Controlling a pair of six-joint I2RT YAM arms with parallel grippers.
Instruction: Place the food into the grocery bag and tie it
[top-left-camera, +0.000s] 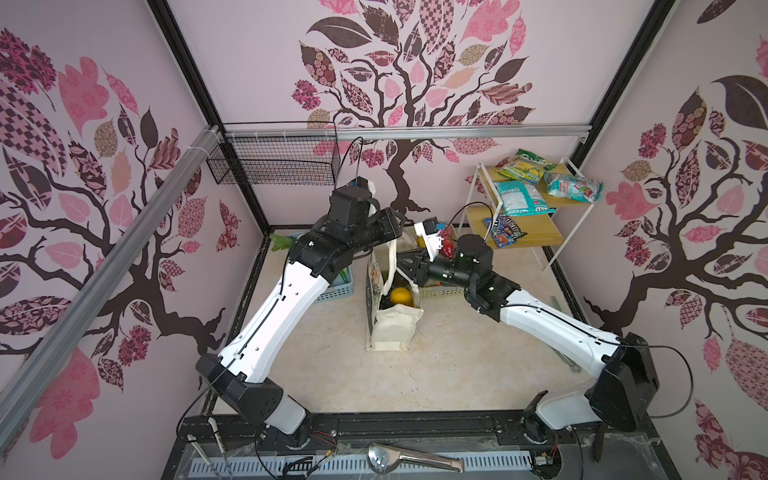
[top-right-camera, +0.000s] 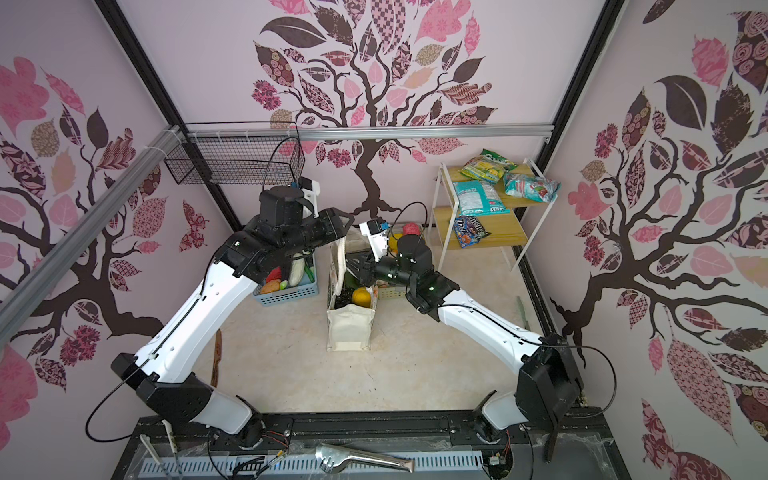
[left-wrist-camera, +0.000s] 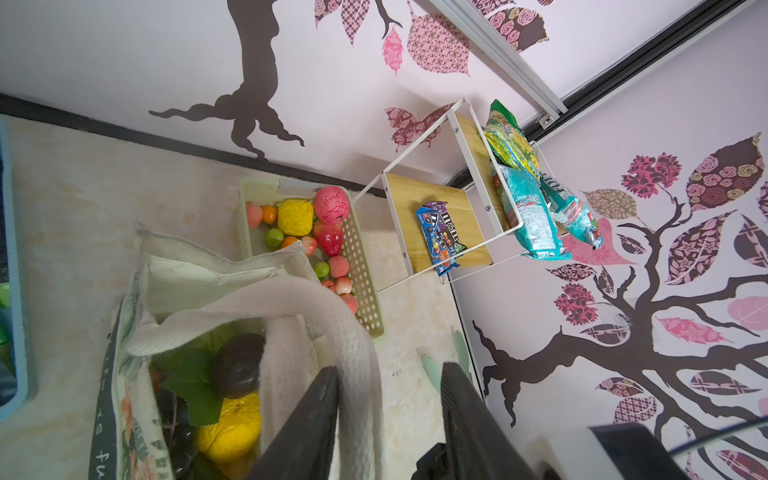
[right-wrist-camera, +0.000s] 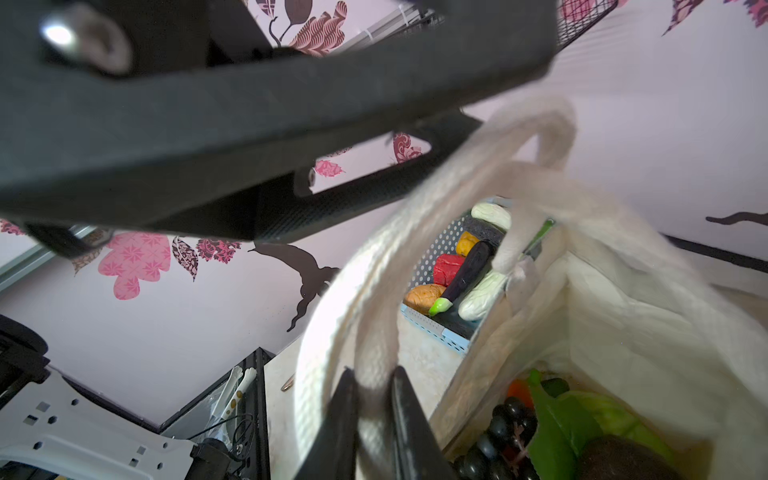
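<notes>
Right, the grocery bag (top-left-camera: 392, 328) stands upright mid-table between the blue basket (top-right-camera: 286, 293) and the beige basket (left-wrist-camera: 361, 266). The left gripper (left-wrist-camera: 390, 374) hangs above it, jaws apart, with a strap loop (left-wrist-camera: 291, 303) brushing one finger. The right gripper (right-wrist-camera: 374, 374) is pinched tight on a cream strap (right-wrist-camera: 376, 332). Inside sit a yellow fruit (top-left-camera: 400, 296) and a dark fruit (left-wrist-camera: 237, 365).

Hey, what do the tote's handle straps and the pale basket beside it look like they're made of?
Handle strap: soft matte woven webbing, probably cotton; a ribbed weave shows. Pale basket: probably moulded plastic, smooth; even rows of round holes.
</notes>
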